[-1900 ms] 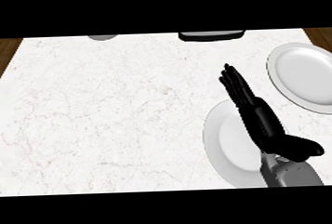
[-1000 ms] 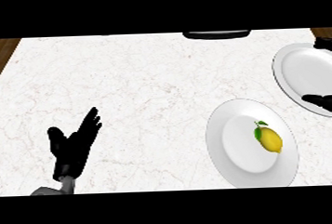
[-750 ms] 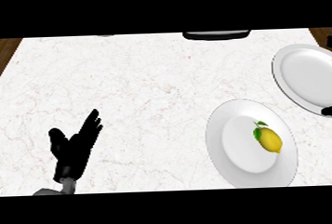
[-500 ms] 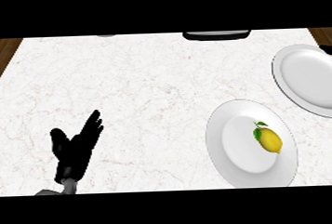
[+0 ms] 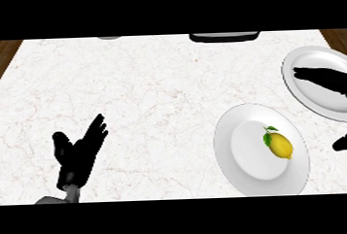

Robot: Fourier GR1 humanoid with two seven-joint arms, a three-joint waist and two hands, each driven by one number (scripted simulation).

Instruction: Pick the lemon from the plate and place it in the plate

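Note:
A yellow lemon (image 5: 280,145) with a green leaf lies on the right half of the near white plate (image 5: 238,136). A second white plate (image 5: 312,57) sits farther back at the right edge. My right hand (image 5: 327,79) comes in from the right edge with straight fingers stretched leftward over the far plate; another black part of it shows at the edge right of the lemon. It holds nothing and is apart from the lemon. My left hand (image 5: 78,154) rests open at the lower left, fingers up.
A dark object (image 5: 224,36) and a small grey one (image 5: 109,37) stand at the counter's far edge. Brown wood (image 5: 0,57) shows past the counter's left side.
My right hand had slid out past the right edge; now it is back in view, fingers over the far plate. The lemon, both plates and my left hand have not moved.

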